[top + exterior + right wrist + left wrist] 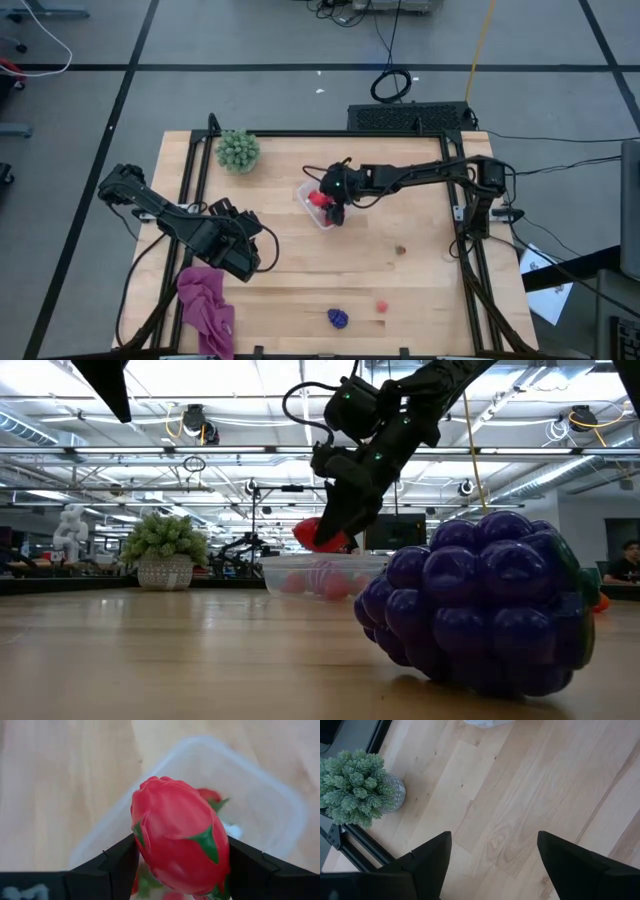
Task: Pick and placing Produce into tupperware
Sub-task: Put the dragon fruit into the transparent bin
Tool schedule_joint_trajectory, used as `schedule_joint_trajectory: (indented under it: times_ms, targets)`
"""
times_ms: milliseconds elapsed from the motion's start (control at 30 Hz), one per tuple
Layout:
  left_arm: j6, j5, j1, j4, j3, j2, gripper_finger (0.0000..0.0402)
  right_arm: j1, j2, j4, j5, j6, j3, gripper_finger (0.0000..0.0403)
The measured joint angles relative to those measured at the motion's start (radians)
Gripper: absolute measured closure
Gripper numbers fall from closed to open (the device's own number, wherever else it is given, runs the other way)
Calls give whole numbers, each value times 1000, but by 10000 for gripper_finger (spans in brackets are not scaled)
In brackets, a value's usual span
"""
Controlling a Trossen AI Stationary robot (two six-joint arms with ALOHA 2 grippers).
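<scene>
While the right claw (pixel 177 865) hangs over the clear tupperware (pixel 316 207) just left of centre in the high view, its fingers are clamped on a red toy dragon fruit (pixel 180 850) with green scales. The fruit sits between the two dark fingers and bulges well past them, directly above the container's open mouth, where some red and green pieces already lie.

What could go wrong, as I judge it: the fruit looks fat against the small box, so if it is let go from this height it may bounce off the pieces inside or off the whitish rim and roll out across the wooden surface (pixel 420 290). The box is light, and a finger brushing its wall on the way down could shove or tip it.

Other produce waits in the lower middle of the high view: a purple berry cluster (pixel 338 318), a small red piece (pixel 381 304) near it, and a brownish bit (pixel 399 250) further up. The left claw (pixel 492 862) hovers with fingers apart over bare wood at the left, near the spiky green potted plant (pixel 238 150) and a magenta cloth (pixel 207 305).
</scene>
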Motion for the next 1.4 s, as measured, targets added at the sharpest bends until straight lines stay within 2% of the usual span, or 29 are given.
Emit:
schedule_joint_trajectory:
  times_ms: [567,1000,1100,1400]
  targets:
    - [3,-3,0,0,0,0,105,17,0,-159,-1,-1,0,165]
    - [6,-7,0,0,0,0,105,20,0,-154,-4,-25,0,165]
    - [6,-7,0,0,0,0,105,20,0,-154,-31,-28,0,164]
    - [5,-7,0,0,0,0,105,21,0,-140,-35,-36,0,140]
